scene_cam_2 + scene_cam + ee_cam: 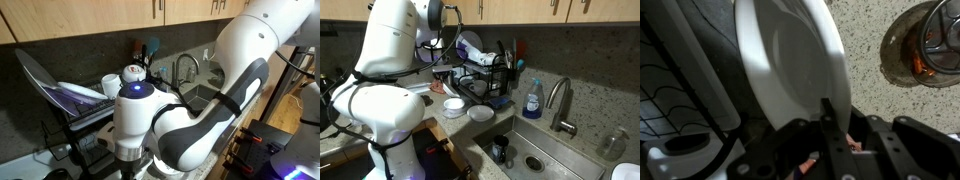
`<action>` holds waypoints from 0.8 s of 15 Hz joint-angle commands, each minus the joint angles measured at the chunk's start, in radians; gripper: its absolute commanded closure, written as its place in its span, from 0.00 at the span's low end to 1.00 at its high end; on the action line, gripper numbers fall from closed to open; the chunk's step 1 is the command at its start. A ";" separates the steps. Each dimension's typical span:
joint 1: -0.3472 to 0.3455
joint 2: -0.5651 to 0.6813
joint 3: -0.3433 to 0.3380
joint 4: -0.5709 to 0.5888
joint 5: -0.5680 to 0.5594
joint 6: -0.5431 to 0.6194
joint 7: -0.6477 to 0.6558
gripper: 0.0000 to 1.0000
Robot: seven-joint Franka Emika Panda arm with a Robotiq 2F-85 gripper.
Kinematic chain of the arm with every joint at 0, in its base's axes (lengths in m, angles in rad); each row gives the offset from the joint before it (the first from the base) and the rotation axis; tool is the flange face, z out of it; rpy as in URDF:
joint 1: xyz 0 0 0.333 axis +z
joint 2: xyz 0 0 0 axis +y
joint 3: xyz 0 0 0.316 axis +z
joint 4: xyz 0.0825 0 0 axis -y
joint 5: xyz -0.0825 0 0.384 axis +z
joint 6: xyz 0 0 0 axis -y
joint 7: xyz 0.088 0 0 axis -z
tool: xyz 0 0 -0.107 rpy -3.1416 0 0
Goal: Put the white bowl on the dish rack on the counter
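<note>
White, and lots of it, right in front of the pincer. That's the white bowl, tipped up on its edge, hollow side facing the wrist camera. The pincer is clenched on the part of the rim nearest it. One dark finger lies across the inside of the bowl, and the jaws sit close together with the rim between them.

To one side of the pincer in the wrist view run the black wires of the dish rack, just beside the bowl. I can't tell whether bowl and wires touch. On the pincer's other side, past the bowl's edge, the speckled counter shows. A round glassy thing with a glint of metal inside sits on it, too blurred for me to name.

In an exterior view the big white arm reaches over the counter, bringing the pincer to the near end of the rack. The pincer itself is hard to pick out there among the dark wires. Below it two shallow white dishes rest on the counter, side by side. Beyond the rack from the pincer stands a blue soap bottle, then the faucet over the steel sink, with a dark cup down in the basin.

In an exterior view only part of the pincer shows, below the arm's bulk. Beside it a large plate stands tilted in the rack.
</note>
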 commanded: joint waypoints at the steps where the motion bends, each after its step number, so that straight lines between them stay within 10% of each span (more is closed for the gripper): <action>1: -0.006 0.007 -0.012 0.030 -0.008 0.009 -0.031 0.96; 12: -0.031 0.017 0.003 0.020 0.045 -0.017 -0.037 0.96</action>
